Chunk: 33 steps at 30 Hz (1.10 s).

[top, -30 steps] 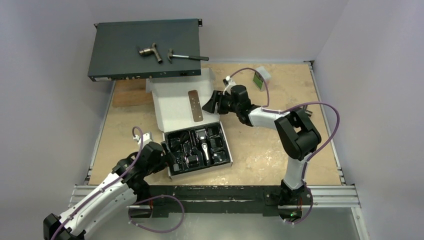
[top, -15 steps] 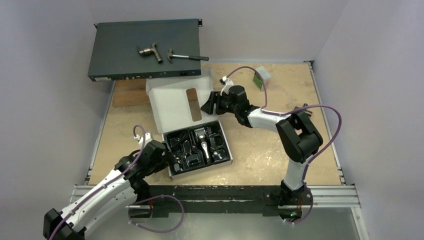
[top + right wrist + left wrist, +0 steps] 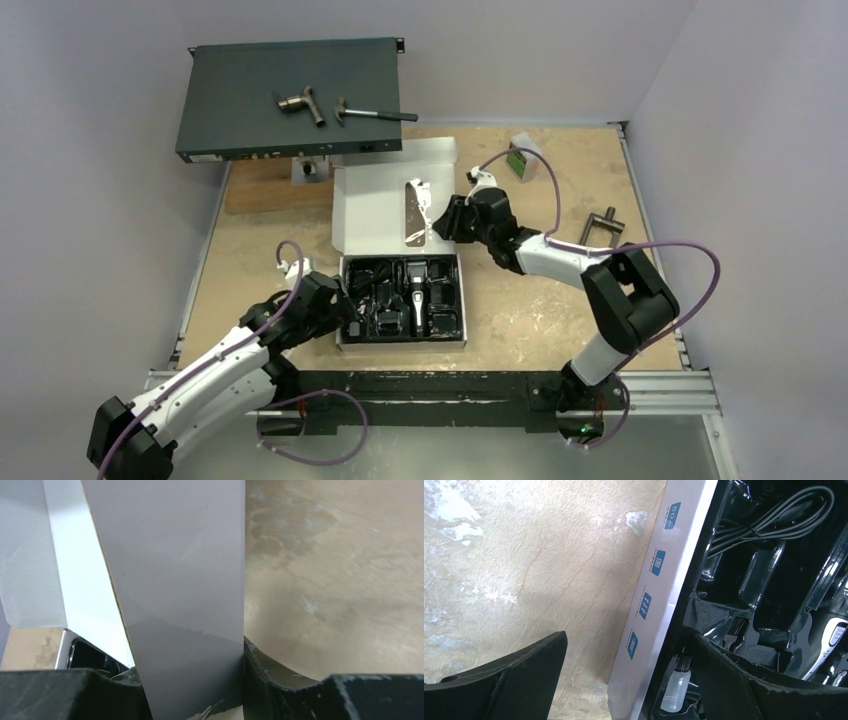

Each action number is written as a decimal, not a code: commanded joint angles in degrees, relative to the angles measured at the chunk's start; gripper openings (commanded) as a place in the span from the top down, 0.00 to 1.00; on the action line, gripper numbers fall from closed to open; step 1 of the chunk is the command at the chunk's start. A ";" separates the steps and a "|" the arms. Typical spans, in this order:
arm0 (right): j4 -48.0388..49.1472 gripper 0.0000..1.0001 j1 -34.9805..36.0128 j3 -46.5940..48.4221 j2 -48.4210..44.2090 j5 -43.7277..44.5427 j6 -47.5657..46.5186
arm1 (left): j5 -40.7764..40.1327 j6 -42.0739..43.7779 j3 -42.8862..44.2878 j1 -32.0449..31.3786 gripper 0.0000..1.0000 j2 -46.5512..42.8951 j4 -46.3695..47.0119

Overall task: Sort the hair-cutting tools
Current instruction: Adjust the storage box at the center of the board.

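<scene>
An open white box (image 3: 352,345) holds a black tray with the slim black-and-silver hair clipper (image 3: 410,291) and several black comb attachments (image 3: 384,322). My left gripper (image 3: 338,312) is open and straddles the box's left wall (image 3: 659,595): one finger is on the table side, the other inside the tray beside a small clear bottle (image 3: 674,690). The clipper's edge shows at the far right of the left wrist view (image 3: 835,634). My right gripper (image 3: 447,216) is shut on the right flap (image 3: 180,580) of the raised lid (image 3: 380,205).
A dark rack unit (image 3: 240,110) at the back left carries a grey pipe fitting (image 3: 300,103) and a hammer (image 3: 375,115). A dark T-shaped handle (image 3: 603,225) lies to the right. A small green-and-white item (image 3: 520,158) sits at the back. A wooden board (image 3: 262,186) lies under the rack.
The box has turned and slid to the right, squaring up with the table edge. My right gripper moved right with the lid flap in it. My left gripper stayed at the box's left wall.
</scene>
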 commanded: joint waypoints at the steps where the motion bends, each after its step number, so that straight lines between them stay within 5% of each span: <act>1: -8.76 0.81 1.63 -2.70 -4.96 5.73 1.96 | 2.44 3.56 0.59 0.25 0.06 3.85 6.50; 7: -12.14 0.88 1.52 -10.18 -13.76 11.15 2.92 | 3.39 5.18 0.41 0.18 0.07 4.71 10.19; 21: -6.92 0.86 1.62 -21.80 -31.35 13.04 -1.85 | 5.07 6.04 -0.93 0.23 0.06 5.94 13.15; 33: -16.84 0.95 1.62 -27.90 -47.14 18.00 4.02 | 15.92 9.61 3.20 -0.43 0.06 20.53 21.74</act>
